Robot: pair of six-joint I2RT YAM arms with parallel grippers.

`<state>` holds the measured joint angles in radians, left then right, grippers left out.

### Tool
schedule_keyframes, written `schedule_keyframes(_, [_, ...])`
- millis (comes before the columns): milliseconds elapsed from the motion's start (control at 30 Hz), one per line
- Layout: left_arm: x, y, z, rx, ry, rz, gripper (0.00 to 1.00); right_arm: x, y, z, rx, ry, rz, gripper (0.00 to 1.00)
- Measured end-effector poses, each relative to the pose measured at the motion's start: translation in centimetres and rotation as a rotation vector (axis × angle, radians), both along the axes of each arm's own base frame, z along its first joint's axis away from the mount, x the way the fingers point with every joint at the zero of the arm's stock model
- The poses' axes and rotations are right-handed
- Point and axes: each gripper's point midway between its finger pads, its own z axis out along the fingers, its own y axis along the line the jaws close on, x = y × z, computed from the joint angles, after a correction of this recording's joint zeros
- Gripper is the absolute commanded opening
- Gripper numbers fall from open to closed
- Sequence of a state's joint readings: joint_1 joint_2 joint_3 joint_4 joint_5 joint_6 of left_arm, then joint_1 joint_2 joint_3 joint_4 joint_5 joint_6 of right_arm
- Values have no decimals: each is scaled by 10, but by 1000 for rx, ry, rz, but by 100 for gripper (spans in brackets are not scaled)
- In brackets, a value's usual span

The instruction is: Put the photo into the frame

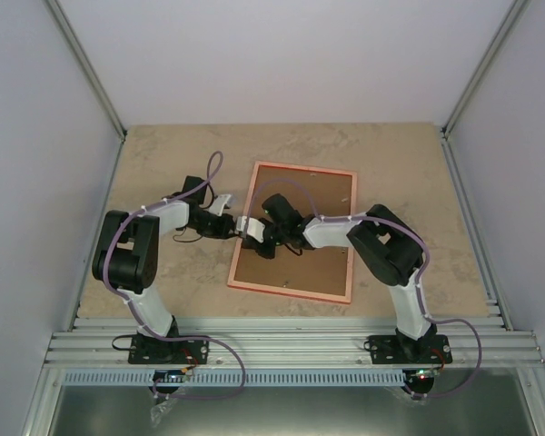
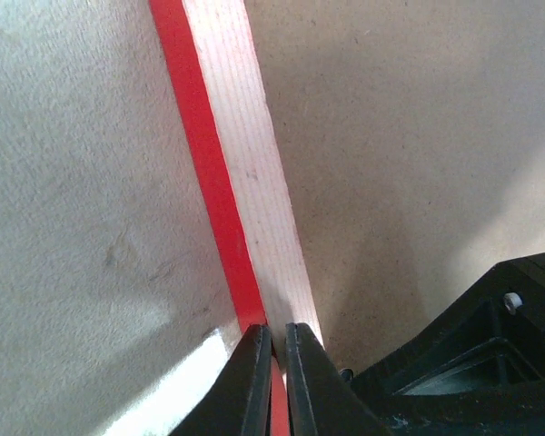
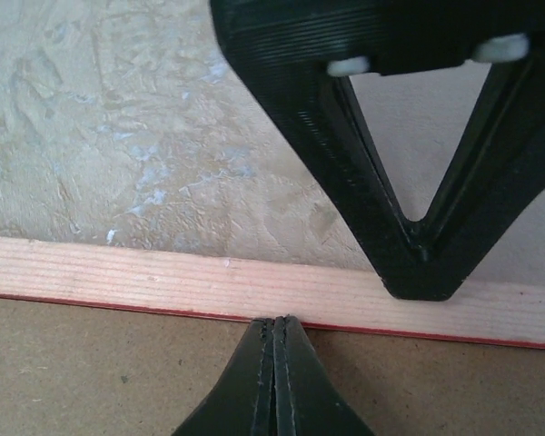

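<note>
Half done at best, I'd judge. Your left end effector (image 2: 274, 329) is closed to a sliver; you cannot tell if it nips anything. The frame (image 2: 254, 200) lies back-up on the surface (image 2: 73, 182), right under its tips. Your right end effector (image 3: 274, 320) is almost fully closed, most likely on something thin, at the frame's edge. No photo shows; it may lie beneath.

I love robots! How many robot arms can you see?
2. The left arm reaches to the frame's left edge; the right arm reaches over the frame from the right. None looks hidden.
</note>
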<state>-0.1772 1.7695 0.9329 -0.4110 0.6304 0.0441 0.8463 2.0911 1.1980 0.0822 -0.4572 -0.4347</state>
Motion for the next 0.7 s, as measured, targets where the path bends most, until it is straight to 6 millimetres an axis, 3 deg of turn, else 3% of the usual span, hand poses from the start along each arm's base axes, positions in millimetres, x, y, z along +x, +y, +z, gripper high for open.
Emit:
schedule_keyframes(67, [1,0,0,1,-4,-1,5,1,0,1,2,28,-23,1])
schedule_keyframes(233, [2,-3,1,1,-18,-8,5,1,-2,4,15,89,-47,13])
schedule_keyframes(400, [1,-11,2,-1,-33,-33,8,-1,-25,7,-11,159,-65,31])
schedule_keyframes(533, [1,-11,1,2,-39,-39,18,26,-57,11,-38,184,-131,42])
schedule_keyframes(700, [0,-10,-1,17,-45,-47,31,87,-90,30,-32,151,-231,47])
